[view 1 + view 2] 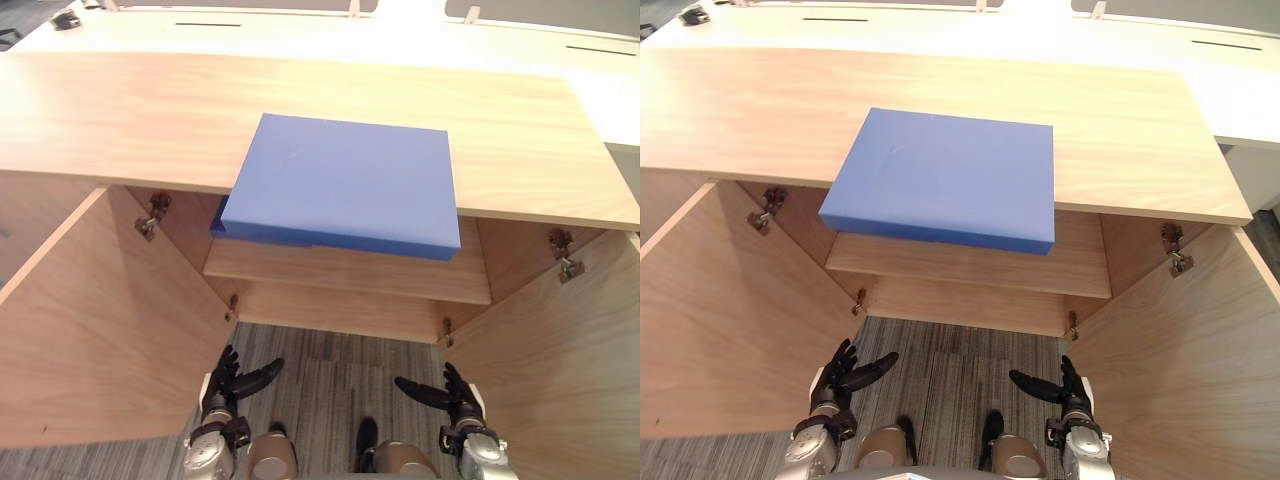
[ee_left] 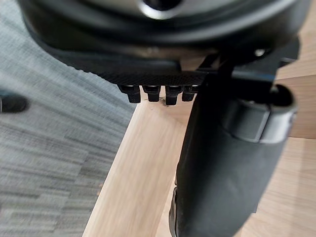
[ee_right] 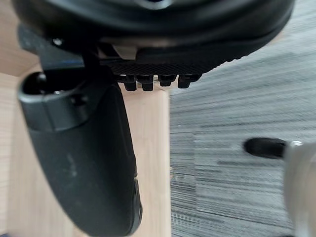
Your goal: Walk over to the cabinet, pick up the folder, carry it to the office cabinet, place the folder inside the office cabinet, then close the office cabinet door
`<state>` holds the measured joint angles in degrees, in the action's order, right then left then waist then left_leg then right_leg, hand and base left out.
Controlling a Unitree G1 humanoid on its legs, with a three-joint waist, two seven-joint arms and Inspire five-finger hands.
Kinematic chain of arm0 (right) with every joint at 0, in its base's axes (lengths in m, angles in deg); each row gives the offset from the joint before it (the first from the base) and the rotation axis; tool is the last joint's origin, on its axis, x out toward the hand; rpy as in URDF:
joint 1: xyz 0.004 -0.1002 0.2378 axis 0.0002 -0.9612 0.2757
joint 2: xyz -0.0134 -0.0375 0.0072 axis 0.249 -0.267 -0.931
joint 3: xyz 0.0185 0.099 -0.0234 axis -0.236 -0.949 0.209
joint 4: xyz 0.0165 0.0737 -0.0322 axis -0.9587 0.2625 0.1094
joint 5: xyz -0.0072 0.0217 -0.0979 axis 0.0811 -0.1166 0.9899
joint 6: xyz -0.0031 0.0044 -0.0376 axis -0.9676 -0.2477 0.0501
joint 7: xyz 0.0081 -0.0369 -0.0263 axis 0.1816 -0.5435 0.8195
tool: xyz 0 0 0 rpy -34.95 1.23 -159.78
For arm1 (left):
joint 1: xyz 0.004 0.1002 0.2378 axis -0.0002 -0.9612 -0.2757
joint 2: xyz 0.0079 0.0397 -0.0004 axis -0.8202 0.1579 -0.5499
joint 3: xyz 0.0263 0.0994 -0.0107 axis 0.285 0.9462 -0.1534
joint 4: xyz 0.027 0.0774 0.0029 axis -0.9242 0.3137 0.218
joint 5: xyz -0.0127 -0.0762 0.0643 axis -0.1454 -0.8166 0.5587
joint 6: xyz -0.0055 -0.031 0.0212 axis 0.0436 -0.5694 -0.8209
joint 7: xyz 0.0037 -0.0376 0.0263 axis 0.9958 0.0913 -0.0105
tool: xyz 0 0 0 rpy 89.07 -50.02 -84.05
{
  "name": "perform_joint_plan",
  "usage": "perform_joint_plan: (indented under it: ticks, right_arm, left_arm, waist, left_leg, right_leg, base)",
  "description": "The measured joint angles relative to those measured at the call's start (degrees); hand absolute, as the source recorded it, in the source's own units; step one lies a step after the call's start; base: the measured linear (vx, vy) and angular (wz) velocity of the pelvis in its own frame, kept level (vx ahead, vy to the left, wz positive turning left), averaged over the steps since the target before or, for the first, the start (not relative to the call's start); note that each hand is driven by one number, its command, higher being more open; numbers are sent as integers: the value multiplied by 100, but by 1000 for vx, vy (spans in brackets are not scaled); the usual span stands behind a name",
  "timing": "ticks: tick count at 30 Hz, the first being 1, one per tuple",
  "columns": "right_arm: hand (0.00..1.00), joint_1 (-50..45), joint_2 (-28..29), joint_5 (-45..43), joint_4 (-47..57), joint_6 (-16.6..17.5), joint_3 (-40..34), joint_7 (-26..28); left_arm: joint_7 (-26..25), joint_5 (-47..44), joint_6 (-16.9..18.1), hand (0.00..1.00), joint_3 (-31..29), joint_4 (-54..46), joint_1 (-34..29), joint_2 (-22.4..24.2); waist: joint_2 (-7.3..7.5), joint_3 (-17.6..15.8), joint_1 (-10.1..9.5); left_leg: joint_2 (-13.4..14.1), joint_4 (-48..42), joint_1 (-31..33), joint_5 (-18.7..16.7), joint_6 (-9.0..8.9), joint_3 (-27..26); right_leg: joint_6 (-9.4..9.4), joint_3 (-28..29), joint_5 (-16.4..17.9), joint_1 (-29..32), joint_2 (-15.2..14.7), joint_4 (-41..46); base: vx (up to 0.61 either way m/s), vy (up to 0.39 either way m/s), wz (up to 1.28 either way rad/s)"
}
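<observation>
A flat blue folder (image 1: 345, 185) lies on the wooden cabinet top (image 1: 120, 110), its near edge jutting out past the front lip over the open compartment. Below it an inner shelf (image 1: 350, 272) shows between two open doors. My left hand (image 1: 228, 385) hangs low by the left door, fingers straight, holding nothing. My right hand (image 1: 450, 393) hangs low by the right door, also open and empty. Both hands are well below the folder and apart from it. In the wrist views each thumb (image 2: 222, 168) (image 3: 84, 163) stands out over wood and carpet.
The left door (image 1: 100, 320) and right door (image 1: 560, 360) swing out toward me on either side. Grey striped carpet (image 1: 330, 380) lies between them. A white desk surface (image 1: 330, 35) runs behind the cabinet top.
</observation>
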<state>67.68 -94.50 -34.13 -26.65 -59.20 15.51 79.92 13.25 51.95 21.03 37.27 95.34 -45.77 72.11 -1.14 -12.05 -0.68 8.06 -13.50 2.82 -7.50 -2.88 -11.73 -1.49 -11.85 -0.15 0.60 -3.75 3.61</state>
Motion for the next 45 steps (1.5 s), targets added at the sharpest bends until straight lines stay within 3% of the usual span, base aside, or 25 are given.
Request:
perform_joint_plan:
  ticks: [3, 8, 15, 17, 22, 25, 31, 36, 38, 39, 41, 45]
  right_arm:
    - [100, -115, 7, 20, -274, -35, 16, 43]
    - [100, -171, -25, 20, -340, -7, 12, 44]
    - [100, -157, -35, 178, -421, 49, 28, 50]
    - [100, -156, -42, 232, -521, 80, 30, 48]
    - [100, -187, -150, 359, -729, 88, 257, 46]
    - [100, -179, -182, 404, -733, 112, 402, 45]
    - [100, -183, -211, 424, -740, 169, 638, 43]
    - [100, -177, -203, 425, -731, 169, 701, 65]
    - [100, -174, -203, 424, -681, 170, 701, 69]
    - [100, -175, -207, 423, -681, 169, 700, 69]
    - [100, -184, -219, 410, -680, 169, 696, 69]
    - [100, -211, -212, 400, -643, 164, 699, 106]
  left_arm:
    - [15, 77, -4, 100, 2, -694, -135, -174]
    - [-20, 279, 105, 100, -15, -2001, -459, -292]
    - [-193, 1252, 269, 100, -1, -3866, -867, -437]
    - [-423, 1794, 368, 100, 6, -4740, -1040, -584]
    - [-756, 2962, 790, 100, 147, -5780, -1081, -1166]
    - [-826, 3640, 957, 100, 423, -5896, -946, -1500]
    - [-1072, 4733, 901, 100, 832, -5833, -484, -1817]
    - [-1151, 5355, 724, 100, 1250, -5265, 266, -2008]
    - [-1151, 5611, 495, 100, 1265, -4751, 481, -2013]
    - [-1150, 5675, 427, 0, 1266, -4630, 517, -2011]
    - [-1183, 5918, 179, 0, 1260, -4379, 551, -2011]
    - [-1277, 6043, 105, 0, 1201, -4404, 801, -1999]
  waist:
    - [6, 6, 1]
    - [10, 186, -7]
    - [9, 334, -14]
    - [16, 368, -17]
    - [-9, 508, -15]
    - [-6, 643, -1]
    - [7, 670, 11]
    - [9, 683, 62]
    - [16, 699, 197]
    - [18, 702, 215]
    - [22, 703, 237]
    - [42, 712, 243]
  left_leg:
    - [-197, 325, -207, 46, 74, -38]
    - [-265, 533, -408, 91, 127, -19]
    - [-349, 737, -543, 245, 160, 40]
    - [-367, 788, -541, 262, 151, 77]
    - [-383, 851, -660, 306, 149, 128]
    - [-387, 882, -697, 325, 150, 136]
    - [-395, 969, -777, 369, 144, 134]
    - [-425, 1278, -1003, 506, 145, 17]
    - [-436, 1416, -1065, 548, 147, -27]
    - [-437, 1443, -1079, 553, 146, -54]
    - [-440, 1526, -1103, 554, 145, -208]
    - [-471, 1574, -1141, 544, 159, -309]
  right_leg:
    - [-98, 32, -62, -150, -98, -212]
    - [-100, 22, -64, -292, -104, -267]
    - [-117, -12, -74, -361, -162, -268]
    - [-125, -12, -73, -367, -171, -269]
    - [-129, -48, -73, -510, -172, -290]
    - [-129, -52, -75, -545, -171, -301]
    - [-129, -43, -75, -589, -167, -319]
    - [-122, 65, -81, -580, -152, -336]
    - [-118, 111, -105, -573, -137, -395]
    - [-119, 137, -113, -563, -132, -408]
    - [-127, 261, -178, -519, -110, -510]
    - [-130, 375, -229, -509, -115, -598]
  base:
    - [112, 110, -1]
    - [15, 13, 2]
    - [-56, -2, 5]
    - [-92, -11, 6]
    - [-43, -11, 5]
    - [-12, -3, 1]
    - [-1, -1, -1]
    - [12, 2, -12]
    - [21, 5, -13]
    - [25, 10, -21]
    - [44, 21, -30]
    - [36, 23, -17]
